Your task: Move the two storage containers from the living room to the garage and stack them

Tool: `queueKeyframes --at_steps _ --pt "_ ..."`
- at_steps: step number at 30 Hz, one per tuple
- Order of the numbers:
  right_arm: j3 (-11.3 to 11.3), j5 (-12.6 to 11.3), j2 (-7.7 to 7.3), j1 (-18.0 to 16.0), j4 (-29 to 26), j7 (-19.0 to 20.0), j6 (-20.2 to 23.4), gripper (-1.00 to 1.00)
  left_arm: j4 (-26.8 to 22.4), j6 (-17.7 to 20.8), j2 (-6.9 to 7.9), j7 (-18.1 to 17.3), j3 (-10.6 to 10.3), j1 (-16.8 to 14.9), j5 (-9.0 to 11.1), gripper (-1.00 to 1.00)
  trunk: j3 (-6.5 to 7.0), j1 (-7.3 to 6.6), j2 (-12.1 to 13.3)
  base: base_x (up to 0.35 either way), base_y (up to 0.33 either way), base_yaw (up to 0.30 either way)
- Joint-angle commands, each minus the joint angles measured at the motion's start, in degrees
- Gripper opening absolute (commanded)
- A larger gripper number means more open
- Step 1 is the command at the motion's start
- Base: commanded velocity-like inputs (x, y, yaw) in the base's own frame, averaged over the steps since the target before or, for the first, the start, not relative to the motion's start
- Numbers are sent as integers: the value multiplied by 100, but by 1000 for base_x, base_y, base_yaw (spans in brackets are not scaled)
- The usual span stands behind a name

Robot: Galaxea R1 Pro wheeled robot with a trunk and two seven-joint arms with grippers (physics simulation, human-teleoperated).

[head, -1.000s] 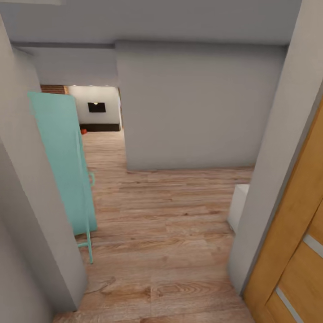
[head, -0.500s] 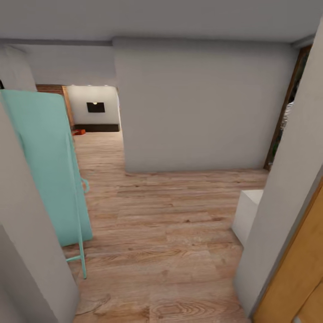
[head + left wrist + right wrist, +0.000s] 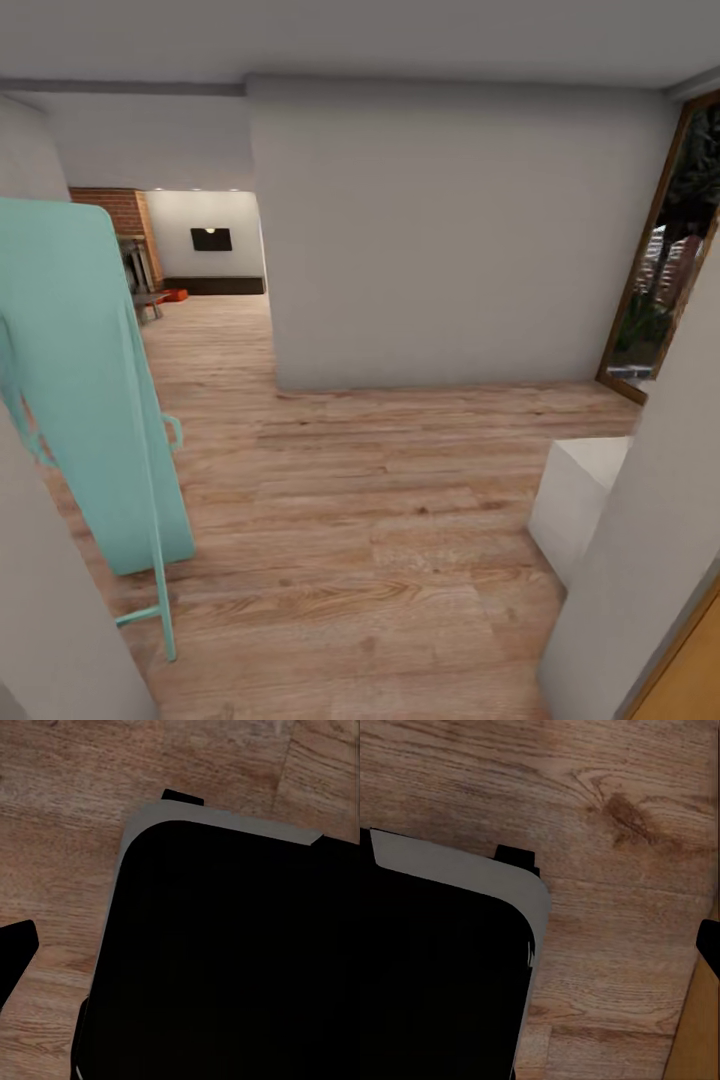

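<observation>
Head view, near to far: wood-plank floor (image 3: 380,560) underfoot, a turquoise ironing board (image 3: 90,400) leaning at nine o'clock, a white box (image 3: 580,500) at four o'clock (half hidden by a wall corner). Beyond, a grey wall (image 3: 450,230) at twelve. At eleven o'clock, far off, one small red-orange container (image 3: 175,295) sits on the living room floor beside the brick fireplace (image 3: 120,215). Whether either gripper is wide or narrow, I cannot tell.

A small red-orange shape (image 3: 176,295) far down the hall is too small to identify. The teal panel (image 3: 85,380) is cut off by the picture's left edge, the wooden door (image 3: 690,660) by the picture's edge
</observation>
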Motion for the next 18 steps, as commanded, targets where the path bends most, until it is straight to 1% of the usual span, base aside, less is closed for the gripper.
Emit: queueKeyframes --at_steps 1,7,18 --pt "50 -60 4 -7 18 16 -36 100 -6 -9 -2 6 24 1 1 100 -5 3 -2 331 0 0" --pt "14 -101 0 -7 18 18 -51 100 -6 -10 -4 5 20 1 1 100 -5 3 -2 331 0 0" --pt "9 -95 0 -7 18 30 -37 100 -6 -15 -2 5 21 1 -2 100 -5 3 -2 331 0 0"
